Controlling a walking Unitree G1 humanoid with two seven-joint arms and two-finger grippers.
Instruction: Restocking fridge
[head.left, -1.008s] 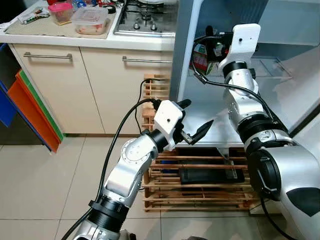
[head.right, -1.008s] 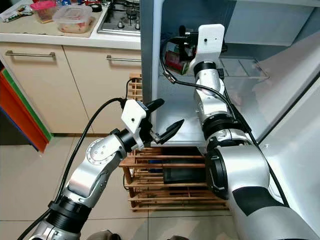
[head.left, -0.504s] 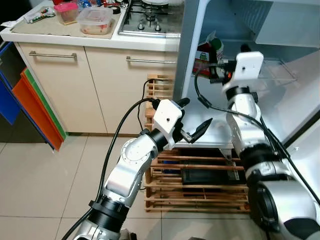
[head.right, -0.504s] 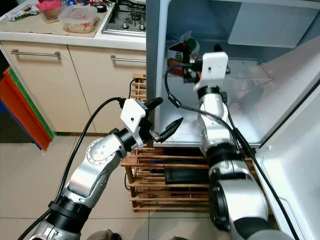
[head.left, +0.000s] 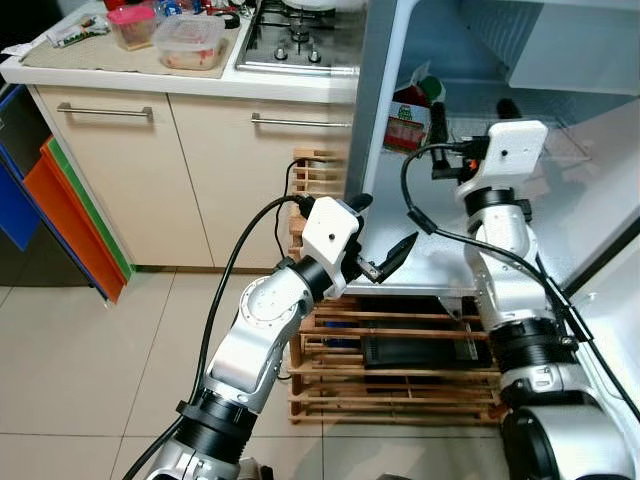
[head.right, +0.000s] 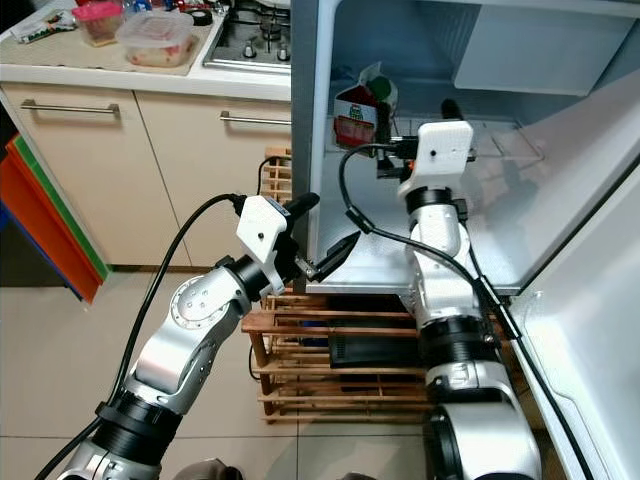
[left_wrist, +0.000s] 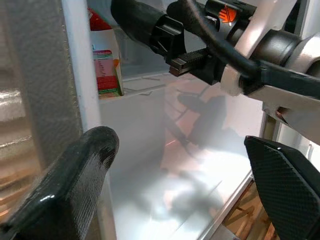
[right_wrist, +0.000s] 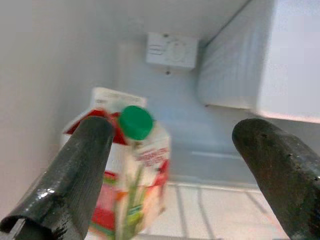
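The right gripper (head.left: 468, 108) is hanging spread wide inside the open fridge (head.left: 470, 40), upper right of the head view, pinching nothing; through its wrist camera the two black fingers (right_wrist: 75, 170) are standing well apart with the carton framed between them but untouched. The left gripper (head.left: 378, 232) is hovering at the centre of the frame, just outside the fridge's lower front edge, its jaws parted too and gripping nothing.

The fridge is taking up the right half of the view, its door (head.right: 590, 330) swung out at the lower right. To its left the cream kitchen cabinets (head.left: 180, 170) are running under a pale counter, with a gas hob (head.left: 295, 30) at the top centre. Below the fridge a wooden slatted rack (head.left: 400, 370) is sitting on the tiled floor (head.left: 90, 370). Orange, green and blue panels (head.left: 60, 200) are leaning at the far left.

The milk carton (head.left: 408, 105), white and red with a green cap, is standing upright on the wire shelf (head.left: 560, 135) at the fridge's left inner wall, just left of the right gripper. At the upper left, on the counter, a clear food tub (head.left: 190, 42) and a smaller pink-lidded one (head.left: 128, 22) are sitting side by side.
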